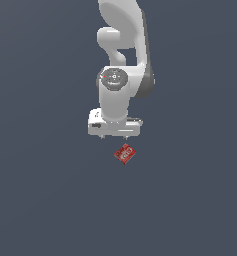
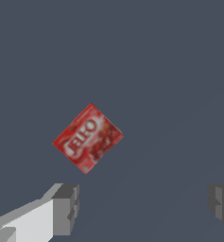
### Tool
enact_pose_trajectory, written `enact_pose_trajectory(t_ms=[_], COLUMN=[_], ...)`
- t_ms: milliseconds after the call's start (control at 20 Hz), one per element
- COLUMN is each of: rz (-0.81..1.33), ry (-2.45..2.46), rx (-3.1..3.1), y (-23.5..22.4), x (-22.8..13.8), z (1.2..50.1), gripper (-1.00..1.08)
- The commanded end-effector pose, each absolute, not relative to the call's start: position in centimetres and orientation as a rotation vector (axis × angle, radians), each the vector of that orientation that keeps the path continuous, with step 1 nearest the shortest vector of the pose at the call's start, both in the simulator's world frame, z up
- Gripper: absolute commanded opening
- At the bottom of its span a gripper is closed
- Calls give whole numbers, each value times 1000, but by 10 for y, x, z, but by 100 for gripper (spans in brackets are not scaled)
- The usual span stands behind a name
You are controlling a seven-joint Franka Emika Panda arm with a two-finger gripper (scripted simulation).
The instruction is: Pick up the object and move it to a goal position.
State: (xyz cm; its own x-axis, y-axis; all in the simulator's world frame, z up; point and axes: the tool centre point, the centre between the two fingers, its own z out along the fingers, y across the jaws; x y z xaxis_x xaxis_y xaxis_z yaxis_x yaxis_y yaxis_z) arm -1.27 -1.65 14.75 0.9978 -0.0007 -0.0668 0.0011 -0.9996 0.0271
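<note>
Jell-O box (image 1: 125, 153), the small flat red carton with white lettering, lies face up on the plain dark grey floor (image 1: 40, 200), alone on that surface. In the exterior view it sits just past the white gripper (image 1: 114, 136), at about five o'clock from the gripper's body, close to it but not touching. The box is rotated on the floor so none of its edges runs square to the picture: its long axis runs roughly from seven to one o'clock in the exterior view, and a corner points straight down toward six.

The wrist view shows the same carton (image 2: 88, 138) from above, its printed face readable as white letters on red with darker fruit markings beside them. Here its long axis slants from about eight o'clock up to two o'clock, and the line of lettering follows that slant. The box looks flat on the floor, not tipped on an edge.

The gripper (image 2: 144, 205) is spread wide and grasps nothing. One grey fingertip (image 2: 66, 208) shows with its white finger body behind it, the other fingertip (image 2: 221, 203) is partly cut by the picture's edge, and bare floor fills the gap between them. The box lies outside that gap, clear of both fingertips. The white Panda arm (image 1: 122, 40) rises above the gripper
</note>
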Motion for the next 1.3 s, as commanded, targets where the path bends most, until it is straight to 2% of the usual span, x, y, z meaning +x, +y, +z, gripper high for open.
enact_pose_trajectory(t_ms=[0, 650, 1250], rz=[-128, -120, -85], ry=[3, -55, -384], rx=[3110, 3112, 3098], y=[-15, -12, 4], x=[-17, -16, -10], z=[144, 141, 119], gripper=[100, 100, 100])
